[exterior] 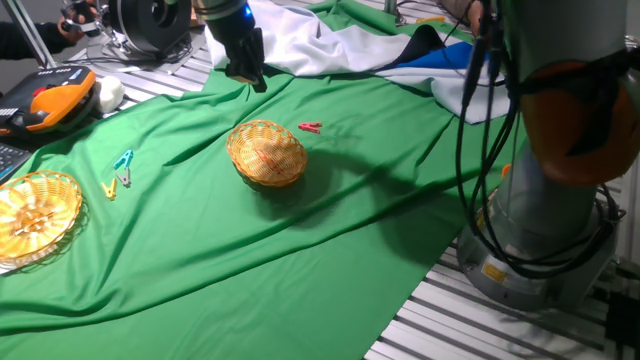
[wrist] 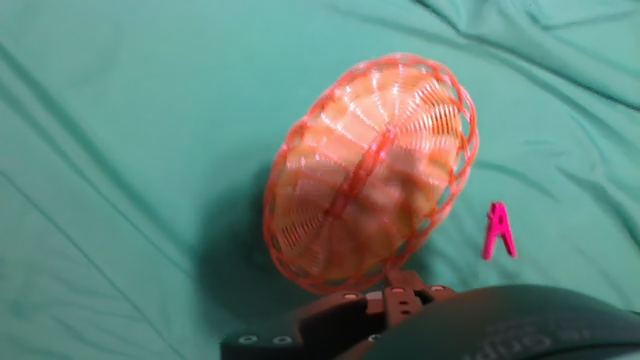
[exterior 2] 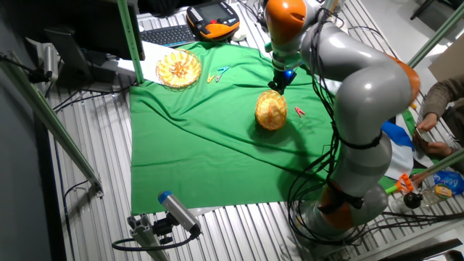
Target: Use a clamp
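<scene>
- Two wicker baskets sit on the green cloth (exterior: 300, 260): one basket (exterior: 267, 153) sits upright near the middle, the other basket (exterior: 36, 215) sits upright at a corner of the cloth by the keyboard (exterior 2: 168, 34).
- The clamp (exterior: 310, 127), small and red, lies flat on the cloth just beside the middle basket, apart from it, on the side toward the robot's base (exterior: 545, 240); in the hand view it shows pink, to the right of the basket.
- The gripper (exterior: 244, 62) hangs above the cloth roughly over the middle basket and a little to the side of the clamp; it touches nothing.
- Its jaws are shut; the fixed views show a dark shape, and the hand view shows the gripper along the bottom edge.
- A teal clip (exterior: 125, 160) and a yellow clip (exterior: 111, 189) lie side by side on the cloth between the two baskets, closer to the one by the keyboard.
- White and blue fabric (exterior: 340, 40) is heaped at the far edge of the cloth.
- An orange-and-grey pendant (exterior: 45, 105) rests off the cloth, by the keyboard.
</scene>
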`<state>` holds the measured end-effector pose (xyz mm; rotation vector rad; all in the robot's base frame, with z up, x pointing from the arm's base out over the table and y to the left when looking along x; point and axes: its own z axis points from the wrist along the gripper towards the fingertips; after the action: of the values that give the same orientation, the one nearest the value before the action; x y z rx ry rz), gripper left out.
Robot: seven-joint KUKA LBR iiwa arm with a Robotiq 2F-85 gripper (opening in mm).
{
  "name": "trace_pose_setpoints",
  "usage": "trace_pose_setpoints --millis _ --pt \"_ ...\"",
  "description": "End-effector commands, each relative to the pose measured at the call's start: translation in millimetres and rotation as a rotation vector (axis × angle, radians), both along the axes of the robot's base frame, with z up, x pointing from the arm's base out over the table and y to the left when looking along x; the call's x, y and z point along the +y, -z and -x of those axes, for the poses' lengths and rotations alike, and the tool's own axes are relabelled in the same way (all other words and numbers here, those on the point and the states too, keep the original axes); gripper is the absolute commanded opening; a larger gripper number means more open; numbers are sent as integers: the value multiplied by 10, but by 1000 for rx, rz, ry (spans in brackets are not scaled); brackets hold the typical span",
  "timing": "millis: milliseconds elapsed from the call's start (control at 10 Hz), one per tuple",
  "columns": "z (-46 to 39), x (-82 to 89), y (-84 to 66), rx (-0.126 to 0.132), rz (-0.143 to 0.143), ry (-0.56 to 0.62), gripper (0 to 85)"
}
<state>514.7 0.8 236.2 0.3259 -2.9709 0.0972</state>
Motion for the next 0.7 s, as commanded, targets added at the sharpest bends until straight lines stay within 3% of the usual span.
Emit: trace_pose_setpoints --millis 0,200,300,400,500,600 --pt "0 1 5 4 -23 9 0" --pt "0 1 5 -11 -4 24 0" --pt "0 1 5 -32 35 34 0" --pt "0 1 5 -72 62 41 0" --pt "0 1 5 -95 78 47 0" --pt "0 1 5 -92 72 62 0"
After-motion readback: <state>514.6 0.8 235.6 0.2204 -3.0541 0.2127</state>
